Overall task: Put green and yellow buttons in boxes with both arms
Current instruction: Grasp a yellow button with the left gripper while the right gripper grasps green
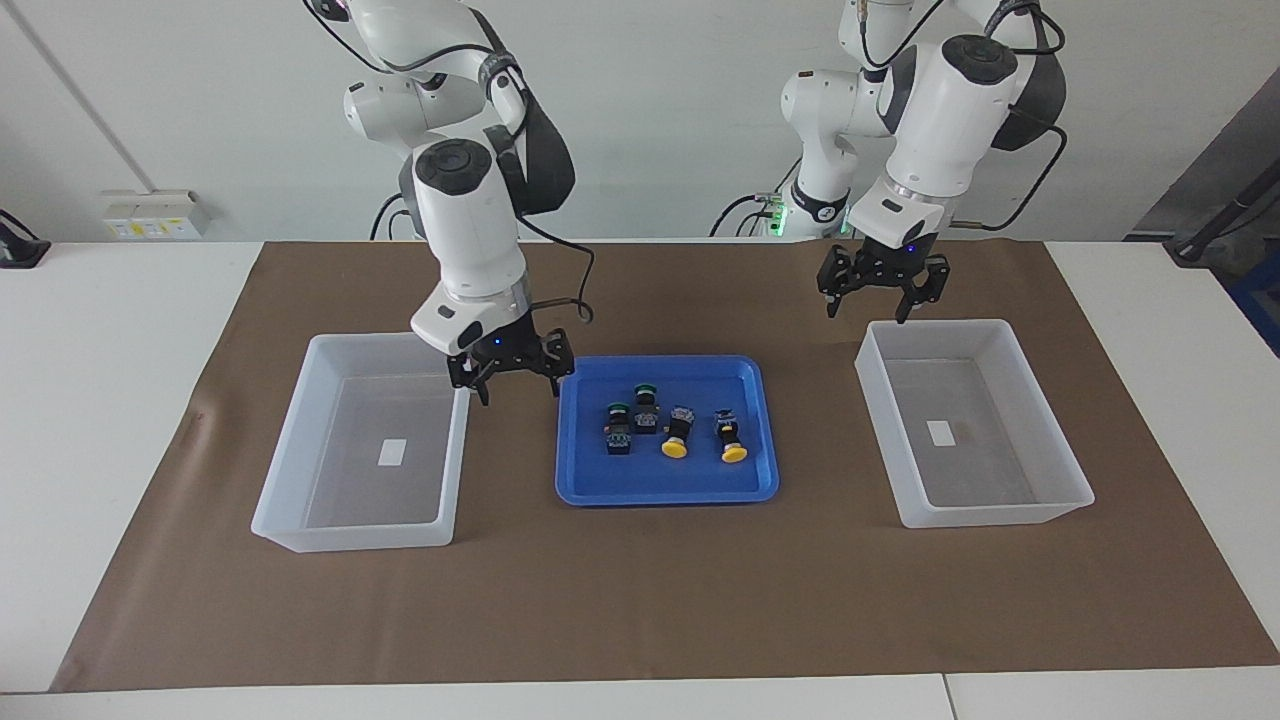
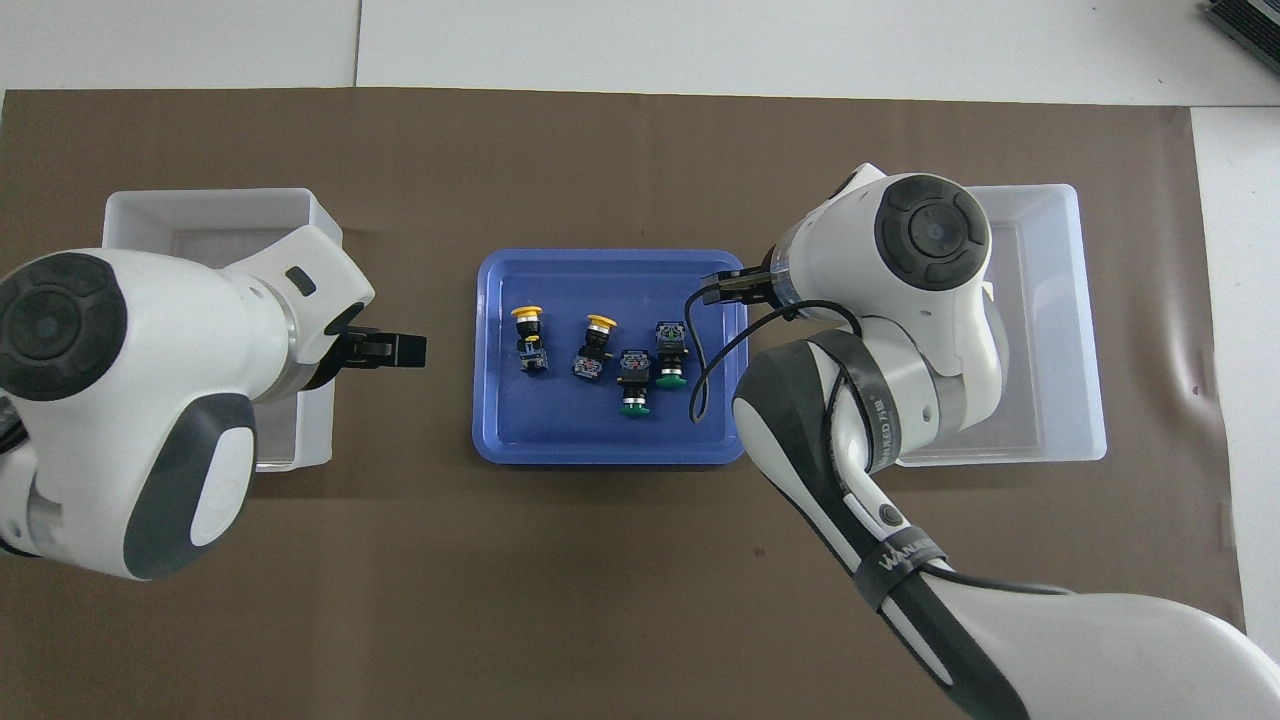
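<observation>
- The four buttons lay in the blue tray (image 1: 585, 480): two green-capped ones (image 1: 618, 428) toward the right arm's end, two yellow-capped ones (image 1: 675, 433) toward the left arm's end, presumably sorted so each arm had its own colour close by.
- The right gripper (image 1: 512, 375) hung, fingers spread and holding nothing, over the gap between the tray and the clear box (image 1: 300, 470) at that end.
- The left gripper (image 1: 883, 290) hovered, fingers likewise spread and empty, over the mat (image 1: 640, 600) near the tray's corner and the other clear box (image 1: 1050, 460).
- Both boxes held no buttons; picking looked not yet begun.
</observation>
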Robot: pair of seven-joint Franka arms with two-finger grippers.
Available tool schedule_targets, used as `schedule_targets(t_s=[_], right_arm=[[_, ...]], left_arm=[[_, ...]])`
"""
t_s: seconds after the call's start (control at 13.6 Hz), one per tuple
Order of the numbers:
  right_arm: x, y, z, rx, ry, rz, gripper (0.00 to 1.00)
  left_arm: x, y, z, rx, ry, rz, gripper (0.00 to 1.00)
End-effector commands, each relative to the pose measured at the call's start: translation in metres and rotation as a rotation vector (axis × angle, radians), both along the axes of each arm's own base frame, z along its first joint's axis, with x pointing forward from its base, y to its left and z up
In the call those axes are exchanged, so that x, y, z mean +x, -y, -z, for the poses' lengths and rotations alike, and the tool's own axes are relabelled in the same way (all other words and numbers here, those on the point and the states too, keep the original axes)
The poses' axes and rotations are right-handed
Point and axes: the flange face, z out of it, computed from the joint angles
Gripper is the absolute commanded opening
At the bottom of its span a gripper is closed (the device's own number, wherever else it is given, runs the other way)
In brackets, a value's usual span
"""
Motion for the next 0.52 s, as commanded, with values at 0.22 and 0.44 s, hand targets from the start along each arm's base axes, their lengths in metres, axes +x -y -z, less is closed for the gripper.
schedule_targets(t_s=[0.22,0.44], right_arm=[[-0.007,-0.065,0.085,0.022,0.017,-0.006,1.0],[-0.007,-0.065,0.089,0.013,0.016,-0.012,1.0]], left_arm=[[0.013,0.043,0.058,-0.031,0.042,-0.064,1.0],[0.013,0.076,0.099,-0.043,0.034,-0.081,1.0]])
